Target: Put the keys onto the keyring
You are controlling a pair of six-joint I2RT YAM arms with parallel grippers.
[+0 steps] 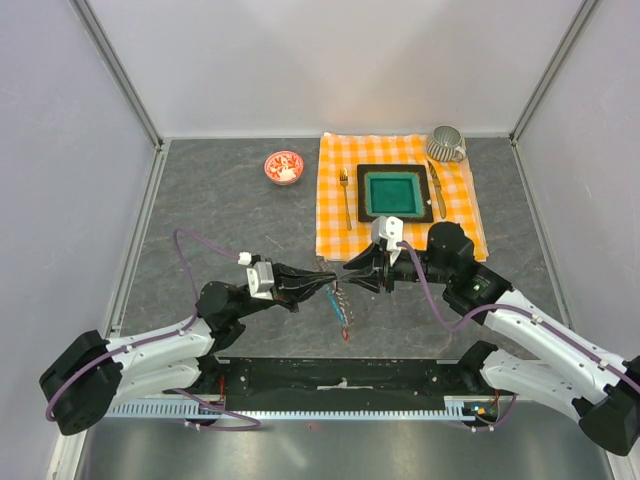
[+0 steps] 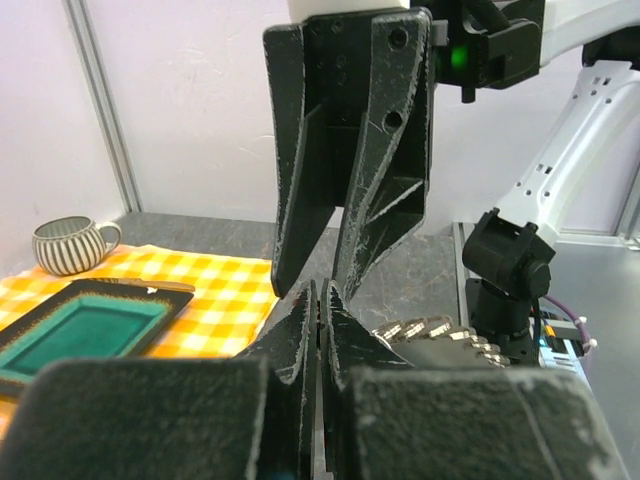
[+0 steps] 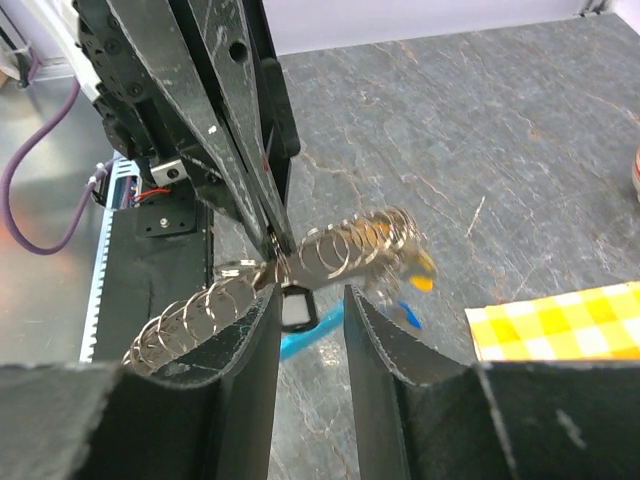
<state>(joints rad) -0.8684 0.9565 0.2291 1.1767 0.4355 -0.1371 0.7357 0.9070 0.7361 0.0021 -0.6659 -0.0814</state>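
The keyring (image 3: 335, 250), a chain of thin metal loops, hangs in the air between my two grippers, and its loops (image 2: 432, 328) also show in the left wrist view. My left gripper (image 1: 325, 278) is shut on it, pinching it at the fingertips (image 3: 262, 215). Blurred keys with a yellow tag (image 3: 424, 282) and a blue tag (image 3: 408, 316) dangle from the ring. A cyan piece (image 3: 300, 342) hangs below. My right gripper (image 3: 310, 292) stands open just under the loops, a small dark-framed tag in its gap. From above, the ring and keys (image 1: 342, 305) hang below both grippers.
An orange checked cloth (image 1: 335, 225) at the back right carries a green plate (image 1: 393, 193) on a black tray, a fork (image 1: 345, 195) and a knife (image 1: 437, 190). A striped mug (image 1: 446, 144) stands behind it. A red-and-white bowl (image 1: 283, 167) sits at the back.
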